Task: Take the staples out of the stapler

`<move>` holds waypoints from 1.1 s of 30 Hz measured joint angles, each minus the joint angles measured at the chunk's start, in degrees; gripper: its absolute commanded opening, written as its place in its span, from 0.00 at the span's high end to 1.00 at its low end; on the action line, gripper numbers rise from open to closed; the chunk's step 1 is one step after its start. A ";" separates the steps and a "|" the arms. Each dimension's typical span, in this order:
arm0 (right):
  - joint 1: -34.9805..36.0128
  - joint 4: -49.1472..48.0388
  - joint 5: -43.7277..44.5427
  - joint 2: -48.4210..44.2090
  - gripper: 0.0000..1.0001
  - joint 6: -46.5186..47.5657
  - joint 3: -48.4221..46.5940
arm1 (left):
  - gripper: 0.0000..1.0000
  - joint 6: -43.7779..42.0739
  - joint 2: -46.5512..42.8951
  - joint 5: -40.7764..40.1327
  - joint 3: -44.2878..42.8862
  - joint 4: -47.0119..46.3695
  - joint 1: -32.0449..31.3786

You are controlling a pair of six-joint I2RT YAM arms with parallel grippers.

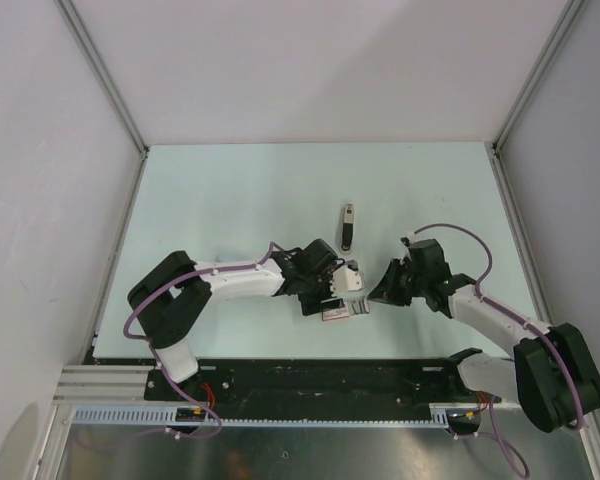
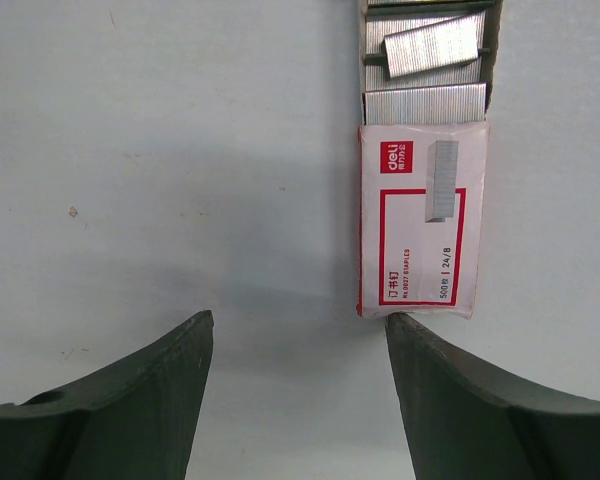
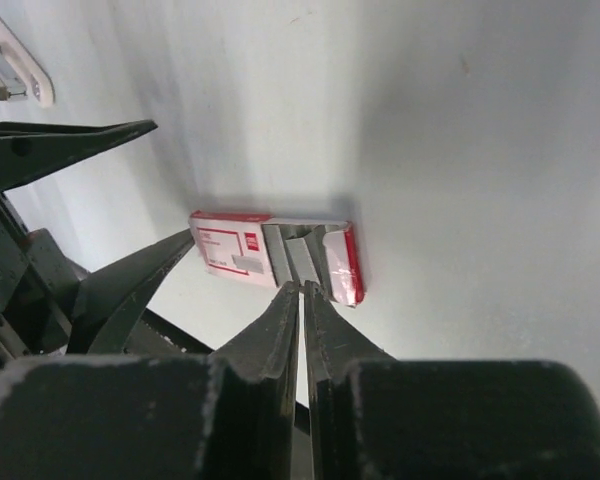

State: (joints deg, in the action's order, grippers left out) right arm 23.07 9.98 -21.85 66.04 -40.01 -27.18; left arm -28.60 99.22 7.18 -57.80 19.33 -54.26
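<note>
The stapler [image 1: 349, 227] lay near the middle of the tabletop [image 1: 230, 190], beyond both grippers. The left gripper [image 2: 300, 325] stood open at the end of the red-and-white box [image 2: 423, 220], whose pulled-out tray held strips of staples [image 2: 432, 45]. The right gripper [image 3: 302, 288] was pinched closed at that tray.

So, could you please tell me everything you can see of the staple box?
The staple box is a flat cardboard sleeve, white with red border, lying on the table. Its tray is slid partly out, baring grey staple strips, one short strip skewed on top. The shut right gripper reaches that open end; the open left gripper faces the closed end.
</note>
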 measured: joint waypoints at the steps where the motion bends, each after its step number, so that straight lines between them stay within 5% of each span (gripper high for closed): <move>1: -0.42 0.44 0.02 -0.11 0.88 0.35 -0.17 | 0.25 0.00 0.00 0.00 0.00 0.00 0.00; 12: -1.18 3.15 0.55 4.22 0.78 2.73 -0.28 | 0.25 0.02 0.00 -0.04 0.00 -0.02 0.00; 33: 1.62 -2.43 -0.04 9.68 0.86 1.31 -0.28 | 0.25 0.00 -0.02 -0.20 0.00 -0.02 -0.09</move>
State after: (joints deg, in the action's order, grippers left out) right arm 24.69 7.55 -21.89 75.72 -38.70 -27.46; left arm -28.60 99.20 6.98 -57.80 19.31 -54.35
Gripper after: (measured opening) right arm 0.152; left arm 0.748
